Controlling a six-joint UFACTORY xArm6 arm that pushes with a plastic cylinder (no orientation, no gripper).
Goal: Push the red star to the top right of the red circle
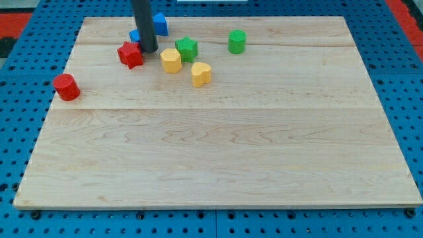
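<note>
Eight blocks sat toward the view's top left of the wooden desk (218, 158), whose lower stretch held nothing but bare planks. Nearest of them, close to the desk's left edge, stood the red circle (66, 87), well apart from the others. Farther up and to the right lay the yellow heart (201, 73), with the yellow hexagon-like block (170, 60) just beside it on its upper left. The red star (131, 54) lay up and to the right of the red circle, left of the yellow pair. My tip (148, 49) stood just beside the star's right edge; whether it actually touched could not be told. The arm carried no fingers, only the dark rod, so there was nothing spread or pressed together to report. Beyond these, the green star (187, 47) sat close to the yellow hexagon-like block's upper right, and the green cylinder (237, 41) stood apart farther right. Farthest away, two blue blocks showed behind the rod: one (160, 24) to its right, the other (135, 36) peeking out on its left, shapes partly hidden.
</note>
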